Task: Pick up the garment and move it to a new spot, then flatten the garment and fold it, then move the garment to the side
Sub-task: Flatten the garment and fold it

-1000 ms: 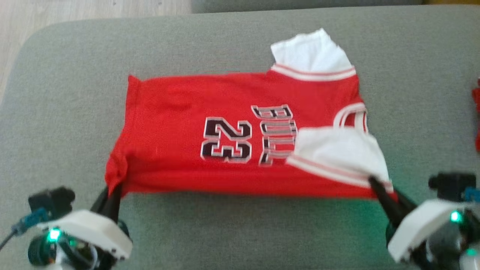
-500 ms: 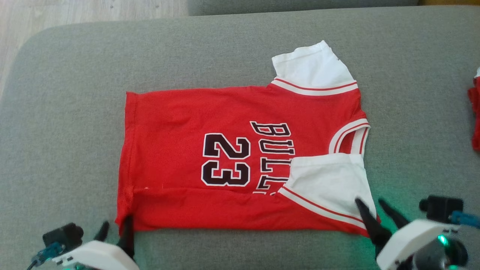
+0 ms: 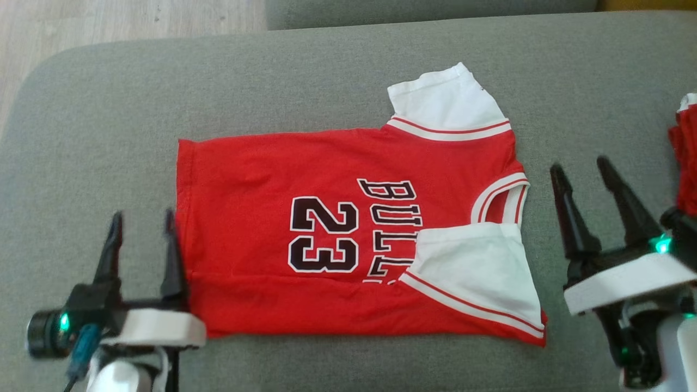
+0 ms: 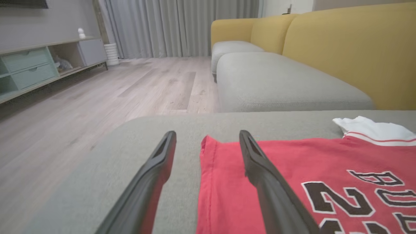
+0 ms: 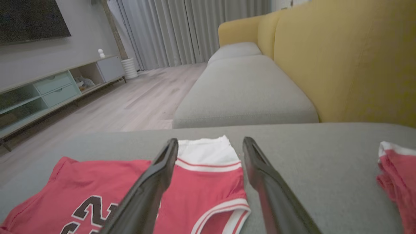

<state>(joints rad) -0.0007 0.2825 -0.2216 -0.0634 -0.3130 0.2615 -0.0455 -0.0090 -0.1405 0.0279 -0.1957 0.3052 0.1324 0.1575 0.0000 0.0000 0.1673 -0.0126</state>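
The garment (image 3: 305, 179) is a red jersey with white sleeves and "23 BULLS" lettering, lying flat on the grey cushion (image 3: 109, 125), its near edge folded over with one white sleeve on top. It also appears in the left wrist view (image 4: 292, 169) and the right wrist view (image 5: 201, 182). My left gripper (image 3: 142, 226) hovers open at the jersey's left hem, holding nothing (image 4: 206, 139). My right gripper (image 3: 581, 170) stands open just right of the collar end, empty, fingers raised above the cushion (image 5: 210, 144).
Another red and white garment (image 3: 687, 158) lies at the cushion's right edge (image 5: 396, 172). Wooden floor (image 3: 109, 22) lies beyond the cushion's far left corner. A yellow sofa back (image 5: 351, 58) and a further grey seat (image 4: 279, 81) stand behind.
Both grippers let go of the jersey's near edge and opened. The jersey settled flat on the cushion. Both grippers then rose and moved outward, clear of the cloth.
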